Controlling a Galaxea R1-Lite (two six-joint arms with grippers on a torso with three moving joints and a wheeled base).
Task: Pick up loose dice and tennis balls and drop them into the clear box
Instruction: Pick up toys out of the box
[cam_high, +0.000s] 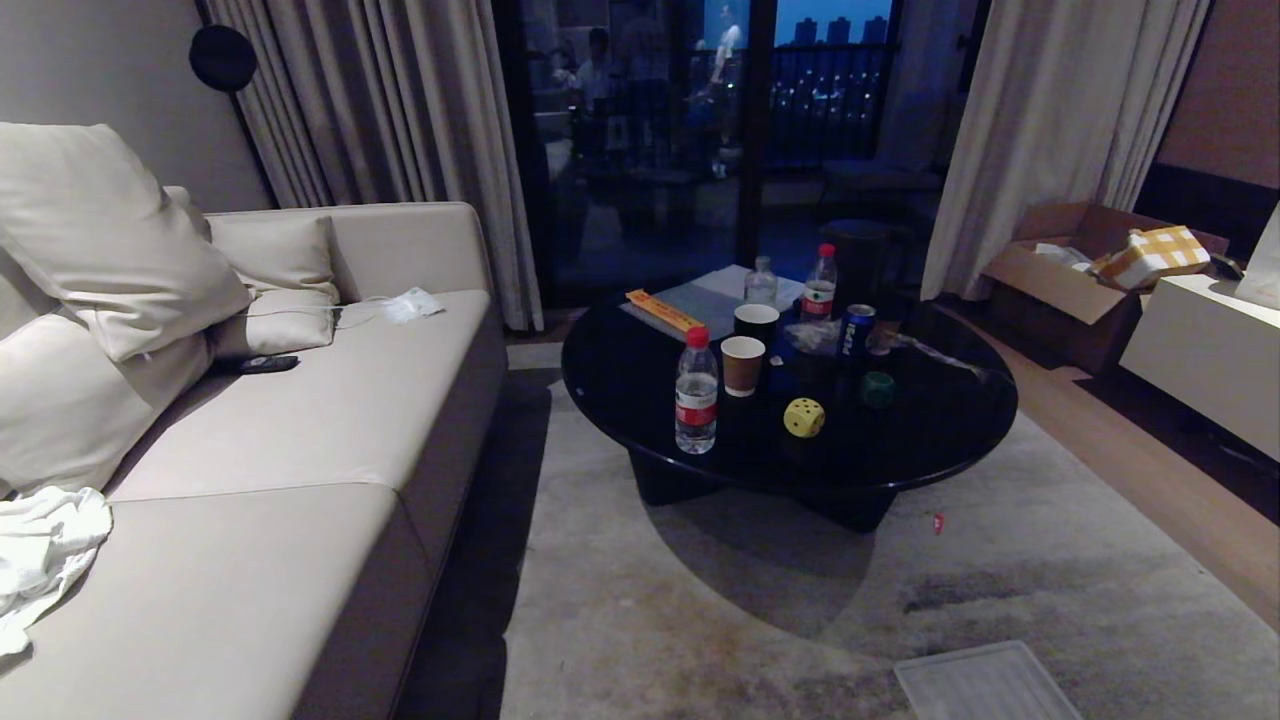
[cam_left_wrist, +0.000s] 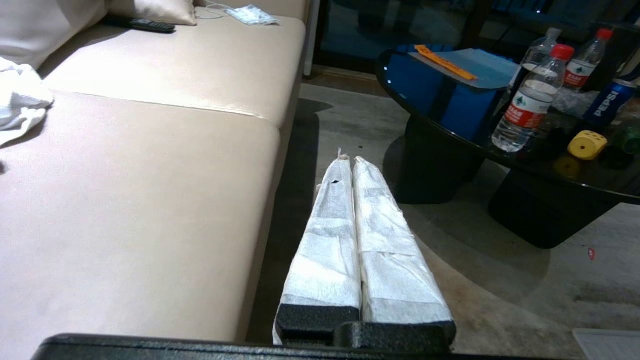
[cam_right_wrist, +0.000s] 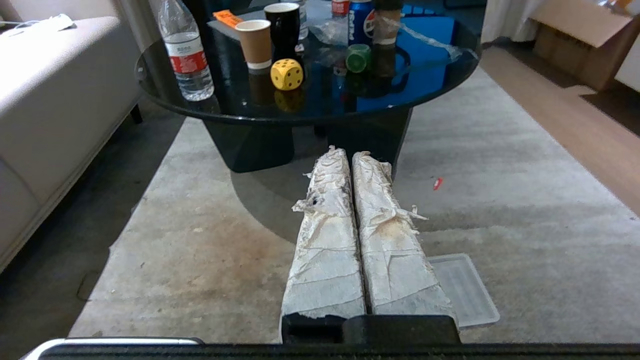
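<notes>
On the black round table (cam_high: 930, 440), near its front edge, sits the yellow die (cam_high: 804, 417) — flat on one face, a cube with no long axis; green cylinder (cam_high: 877, 389) just behind. Bottles and cups crowd the far half. The clear box lies on the rug. Left gripper (cam_left_wrist: 348, 159) and right gripper (cam_right_wrist: 350, 152) hang parked, fingers pressed together, empty.

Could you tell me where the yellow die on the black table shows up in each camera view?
Head view: yellow die near the table's front edge, right of the water bottle.
Left wrist view: far right, beyond the same bottle.
Right wrist view: upper centre, bottle alongside.
</notes>
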